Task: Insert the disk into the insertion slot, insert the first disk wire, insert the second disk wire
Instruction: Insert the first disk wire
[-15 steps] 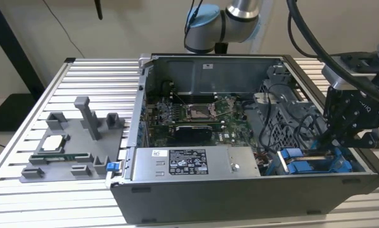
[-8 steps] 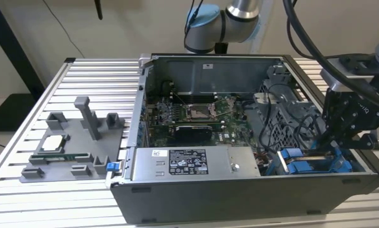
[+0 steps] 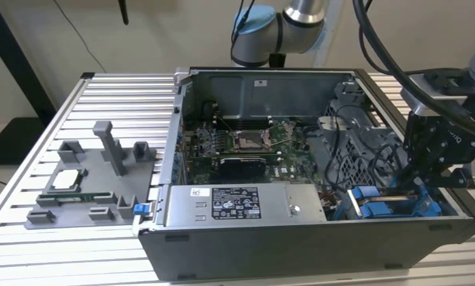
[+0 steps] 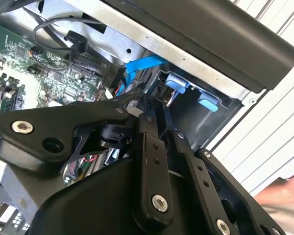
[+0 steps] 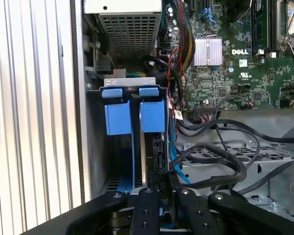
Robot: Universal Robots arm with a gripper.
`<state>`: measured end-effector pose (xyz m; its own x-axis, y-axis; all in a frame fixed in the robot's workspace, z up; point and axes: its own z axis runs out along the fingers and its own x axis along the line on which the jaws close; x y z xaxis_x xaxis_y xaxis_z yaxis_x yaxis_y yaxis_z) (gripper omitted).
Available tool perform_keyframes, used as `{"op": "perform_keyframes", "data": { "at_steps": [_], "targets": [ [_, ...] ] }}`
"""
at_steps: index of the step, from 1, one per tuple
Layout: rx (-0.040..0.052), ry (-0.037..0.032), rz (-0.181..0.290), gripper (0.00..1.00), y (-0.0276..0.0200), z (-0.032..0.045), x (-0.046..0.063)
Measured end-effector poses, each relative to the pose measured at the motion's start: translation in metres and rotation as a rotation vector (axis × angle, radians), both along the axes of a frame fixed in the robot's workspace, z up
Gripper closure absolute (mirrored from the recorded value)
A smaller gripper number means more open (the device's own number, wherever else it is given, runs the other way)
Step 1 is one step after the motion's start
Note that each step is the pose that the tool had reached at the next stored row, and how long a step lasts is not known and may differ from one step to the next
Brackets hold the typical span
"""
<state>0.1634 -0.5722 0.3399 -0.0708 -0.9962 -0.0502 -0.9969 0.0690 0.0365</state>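
Claw (image 5: 164, 180) – matte black – at blue-edged, grey sheet-metal insertion slot (image 5: 118, 117).

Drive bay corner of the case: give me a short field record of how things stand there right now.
tool: reaches down into the insertion slot, at the exterior view's right end of the case
disk: seemingly the dark slab standing edge-on in the slot, between the tool and one of two blue tabs
wires: black cables lie beside the slot; whether any is plugged in cannot be told
power supply: mounted next to the slot
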Motion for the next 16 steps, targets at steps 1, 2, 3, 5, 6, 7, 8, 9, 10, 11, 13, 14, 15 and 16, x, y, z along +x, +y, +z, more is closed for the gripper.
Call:
{"op": "perform_keyframes", "data": {
  "at_steps": [1,2,3,5,6,7,8,9,10,11,13,14,15,16],
  "targets": [
    [0.0002,0.0000,0.001,1.00,0.0001,-0.0001,0.0000],
    [0.0002,0.0000,0.002,1.00,0.0002,-0.0001,0.0000],
    [0.0002,0.0000,0.003,1.00,0.0004,-0.0002,0.0000],
    [0.0003,-0.0001,0.004,1.00,0.0009,-0.0002,-0.0001],
    [0.0003,0.0000,0.005,1.00,0.0012,-0.0002,-0.0001],
    [0.0003,0.0000,0.005,1.00,0.0014,-0.0002,-0.0001],
    [0.0005,-0.0001,0.006,1.00,0.0017,-0.0002,0.0000],
    [0.0005,-0.0001,0.006,1.00,0.0019,-0.0003,0.0000],
    [0.0003,0.0000,0.007,1.00,0.0020,-0.0002,0.0000],
    [0.0003,0.0000,0.009,1.00,0.0020,-0.0002,0.0000],
    [0.0001,-0.0001,0.014,1.00,0.0020,-0.0003,0.0000],
    [0.0001,0.0000,0.018,1.00,0.0020,-0.0004,0.0000],
    [0.0000,-0.0001,0.022,1.00,0.0020,-0.0004,0.0000],
    [0.0000,0.0000,0.026,1.00,0.0020,-0.0004,0.0000]
  ]
}}
